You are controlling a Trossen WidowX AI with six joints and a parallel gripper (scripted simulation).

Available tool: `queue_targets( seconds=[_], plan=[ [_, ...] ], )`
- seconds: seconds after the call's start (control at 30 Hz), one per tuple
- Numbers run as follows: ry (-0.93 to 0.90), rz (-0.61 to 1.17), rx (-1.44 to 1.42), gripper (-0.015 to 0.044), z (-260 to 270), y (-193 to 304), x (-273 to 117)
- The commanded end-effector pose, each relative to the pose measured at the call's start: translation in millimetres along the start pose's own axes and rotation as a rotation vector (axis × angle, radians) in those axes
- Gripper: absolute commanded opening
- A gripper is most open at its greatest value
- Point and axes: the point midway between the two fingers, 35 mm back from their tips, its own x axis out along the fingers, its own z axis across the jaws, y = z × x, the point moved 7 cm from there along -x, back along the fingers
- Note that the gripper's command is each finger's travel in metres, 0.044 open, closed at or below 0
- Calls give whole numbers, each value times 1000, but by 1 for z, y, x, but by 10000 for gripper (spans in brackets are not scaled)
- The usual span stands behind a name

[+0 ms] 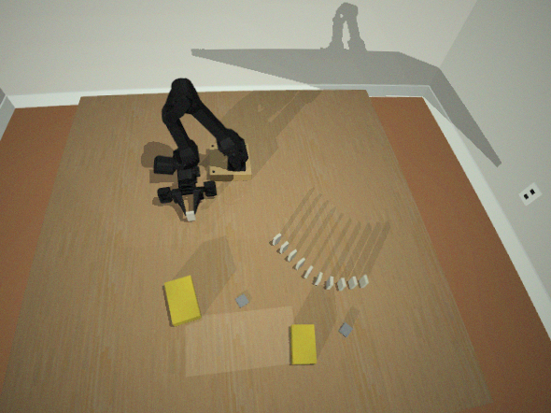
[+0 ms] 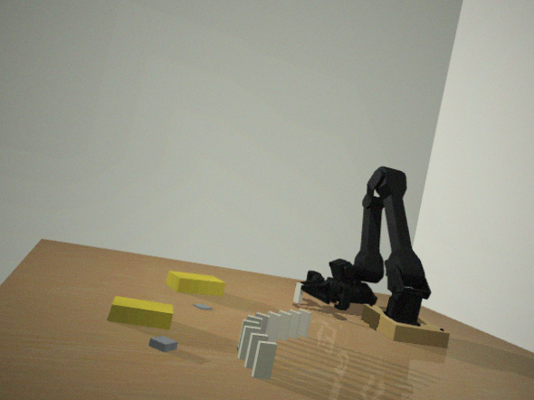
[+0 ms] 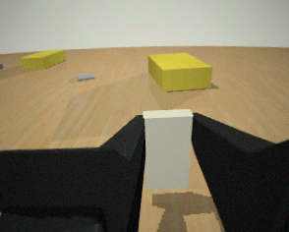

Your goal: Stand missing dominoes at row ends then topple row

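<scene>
My gripper [image 1: 190, 212] [image 2: 302, 286] [image 3: 166, 122] is shut on a white domino [image 1: 190, 217] [image 2: 298, 293] [image 3: 167, 154]. The domino is upright between the fingertips, low over the table; its shadow shows just below it in the wrist view. A curved row of several standing white dominoes [image 1: 300, 263] [image 2: 264, 359] is well apart from the gripper, to its lower right in the top view. One end domino [image 1: 276, 239] is the closest to the gripper; the other end domino [image 1: 363, 281] is at the far right. The row is not in the wrist view.
One yellow block [image 1: 182, 300] [image 2: 195, 284] [image 3: 182, 71] lies beyond the held domino. A second yellow block [image 1: 303, 344] [image 2: 140, 313] [image 3: 44, 59] lies farther off. Two small grey tiles [image 1: 242, 300] [image 1: 346, 330] lie on the table [image 1: 117, 262], one near each block.
</scene>
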Motion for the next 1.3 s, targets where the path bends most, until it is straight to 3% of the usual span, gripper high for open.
queue_targets(
  seconds=[0.0, 1.23, 1.27],
  plan=[
    [2, -3, 7, 107, 1, 3, 0],
    [15, -16, -7, 107, 10, 8, -1],
    [15, -16, -7, 133, 10, 8, -1]
  ],
)
